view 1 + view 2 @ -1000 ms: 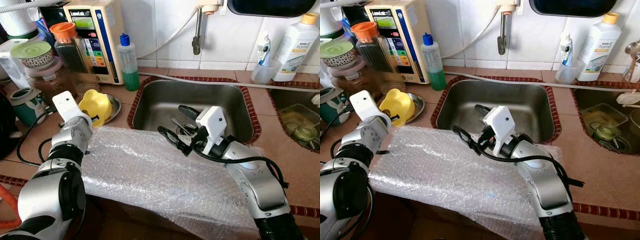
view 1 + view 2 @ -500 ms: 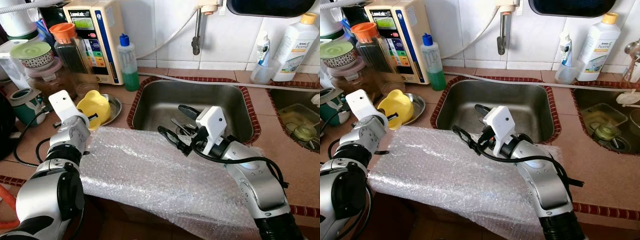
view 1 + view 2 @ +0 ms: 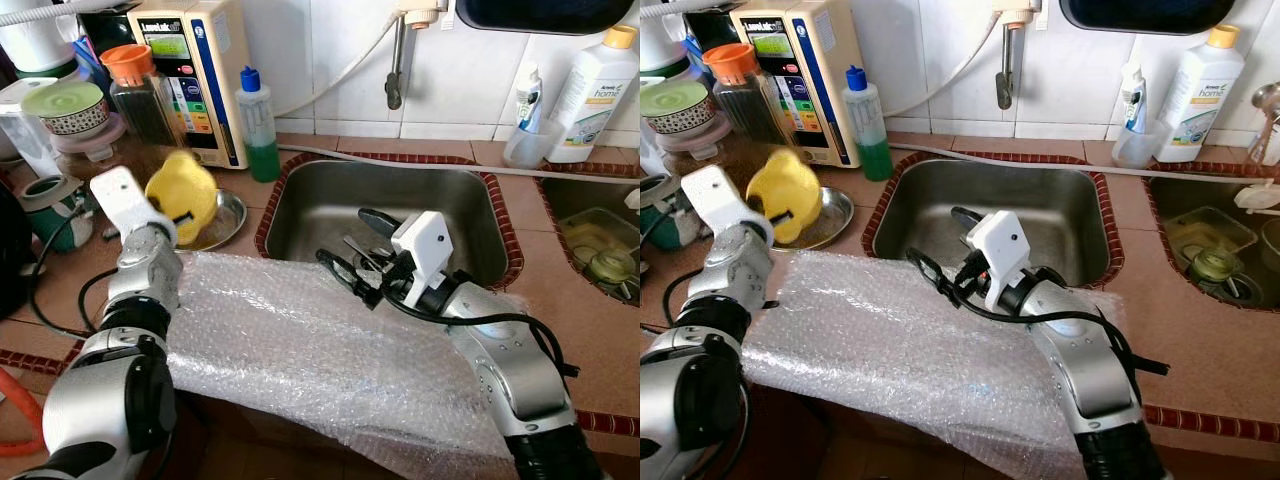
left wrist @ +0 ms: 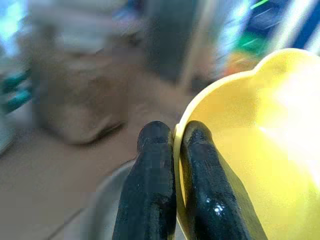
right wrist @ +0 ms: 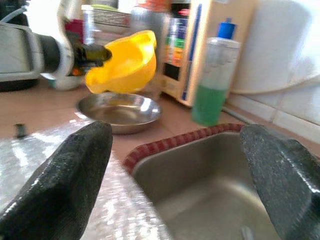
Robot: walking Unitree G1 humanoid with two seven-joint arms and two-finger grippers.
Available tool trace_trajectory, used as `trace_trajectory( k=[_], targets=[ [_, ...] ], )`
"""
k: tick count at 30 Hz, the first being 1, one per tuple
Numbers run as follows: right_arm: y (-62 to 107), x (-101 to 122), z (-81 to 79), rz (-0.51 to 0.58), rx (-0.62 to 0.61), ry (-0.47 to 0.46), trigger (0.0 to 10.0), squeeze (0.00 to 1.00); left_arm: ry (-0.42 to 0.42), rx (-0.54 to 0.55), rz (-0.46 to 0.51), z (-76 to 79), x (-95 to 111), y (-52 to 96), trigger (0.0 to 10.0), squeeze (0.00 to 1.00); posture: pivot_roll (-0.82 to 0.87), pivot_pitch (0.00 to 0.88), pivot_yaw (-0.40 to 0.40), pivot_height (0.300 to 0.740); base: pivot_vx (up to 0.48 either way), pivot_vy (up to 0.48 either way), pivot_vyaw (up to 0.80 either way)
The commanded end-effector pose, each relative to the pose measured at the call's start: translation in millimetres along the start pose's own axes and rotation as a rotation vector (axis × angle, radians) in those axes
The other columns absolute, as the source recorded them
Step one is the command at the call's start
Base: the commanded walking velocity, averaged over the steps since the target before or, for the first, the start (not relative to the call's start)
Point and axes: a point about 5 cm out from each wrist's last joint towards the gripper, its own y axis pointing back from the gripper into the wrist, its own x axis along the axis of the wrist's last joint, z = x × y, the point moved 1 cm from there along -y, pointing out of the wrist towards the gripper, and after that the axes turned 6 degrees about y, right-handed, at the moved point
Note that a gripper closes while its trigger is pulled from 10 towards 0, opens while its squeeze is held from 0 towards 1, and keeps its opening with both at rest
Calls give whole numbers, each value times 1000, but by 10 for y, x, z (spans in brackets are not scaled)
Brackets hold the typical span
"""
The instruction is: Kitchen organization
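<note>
A yellow plastic bowl (image 3: 184, 192) hangs tilted just above a small steel plate (image 3: 226, 215) on the counter left of the sink. My left gripper (image 4: 173, 150) is shut on the bowl's rim, one black finger on each side of it. In the right wrist view the yellow bowl (image 5: 123, 62) hovers over the steel plate (image 5: 120, 110). My right gripper (image 3: 352, 250) is open, held over the near edge of the steel sink (image 3: 470, 200), with nothing between its fingers. A sheet of bubble wrap (image 3: 300, 340) lies over the counter's front edge below both arms.
A green soap bottle (image 3: 257, 125), a water purifier (image 3: 190, 70), jars and a teal mug (image 3: 50, 205) crowd the back left. White detergent bottles (image 3: 592, 90) stand at the back right by a second basin (image 3: 600, 250). A tap (image 3: 397, 60) hangs over the sink.
My left gripper has lifted the yellow bowl up off the steel plate and tilted it. The right arm has stayed in place.
</note>
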Motion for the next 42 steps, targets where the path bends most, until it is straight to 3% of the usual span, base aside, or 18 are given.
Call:
trace_trajectory(
  k=[1,5,6,9,10,19,29,30,42],
  targets=[
    [-22,50,108,18,-67,7,10000,0,-6,-76,53,133,62,23,0,0,51,0,122,740,0,0,0],
    [-72,86,272,45,-233,-62,10000,0,-48,-229,141,408,107,110,0,0,49,0,123,740,0,0,0],
    [-72,86,272,45,-233,-62,10000,0,-48,-229,141,408,107,110,0,0,49,0,123,740,0,0,0],
    [-163,173,382,109,-373,-207,10000,0,-200,-375,254,646,146,242,0,0,45,0,122,740,0,0,0],
    [-215,207,374,136,-379,-275,10000,0,-218,-422,279,736,134,304,0,0,46,0,121,740,0,0,0],
    [-443,321,246,168,-335,-336,10000,0,-300,-570,358,1069,76,584,0,0,50,0,112,740,0,0,0],
    [-543,330,226,167,-326,-345,10000,0,-302,-631,372,1183,34,737,0,0,46,0,110,740,0,0,0],
    [-554,320,238,158,-337,-320,0,0,-296,-638,373,1198,33,756,0,0,45,0,109,740,0,0,0],
    [-572,261,382,125,-418,-350,0,0,-226,-684,413,1269,103,869,0,0,47,0,100,740,0,0,0]
  ],
)
